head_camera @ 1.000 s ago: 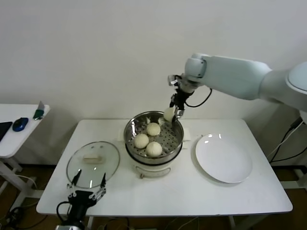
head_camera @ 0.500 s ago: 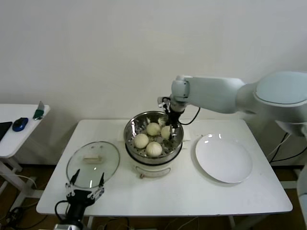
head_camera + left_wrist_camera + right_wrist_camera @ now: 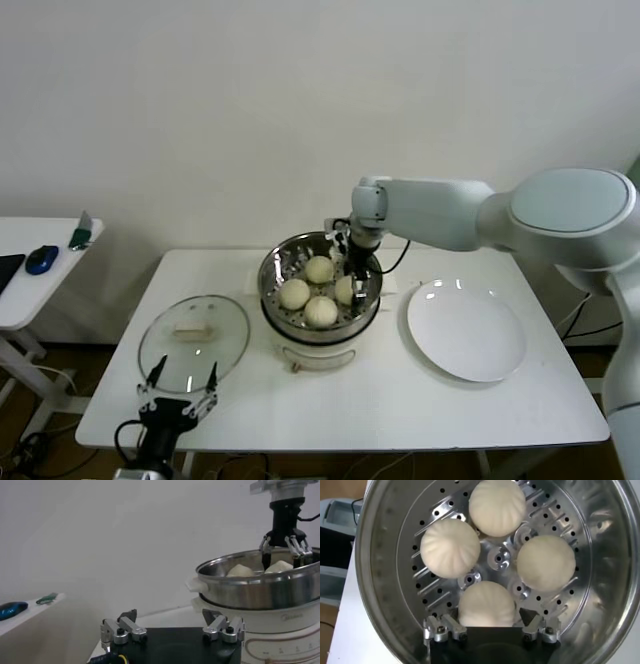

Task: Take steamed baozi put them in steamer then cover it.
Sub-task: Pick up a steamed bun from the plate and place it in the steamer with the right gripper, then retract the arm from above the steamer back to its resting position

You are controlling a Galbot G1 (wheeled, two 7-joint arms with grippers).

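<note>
All four steamed baozi (image 3: 497, 505) sat on the holey floor of the steamer (image 3: 272, 275), and the white plate (image 3: 466, 330) beside it had nothing on it. The right gripper (image 3: 491, 629) was down inside the steamer, right over the bun nearest to it. Its fingers (image 3: 442, 628) stood apart on either side of that bun and were not squeezing it, so the bun looked let go. The buns looked soft and light. A hard pinch would likely dent them, so they were best held gently around the round sides. The job left was the cover (image 3: 193, 340). It lay flat on the table (image 3: 400, 400) on the robot's left side, near the steamer but not touching it. It was glass with a metal rim, so it was probably heavy, smooth, and easy to break if it banged on the pot. The best place to grab it looked like the pale handle (image 3: 194, 330) in the middle, because the glass would slip. The left gripper (image 3: 180, 400) hung high at the near table edge, well above the cover, with its fingers wide apart and holding nothing.
</note>
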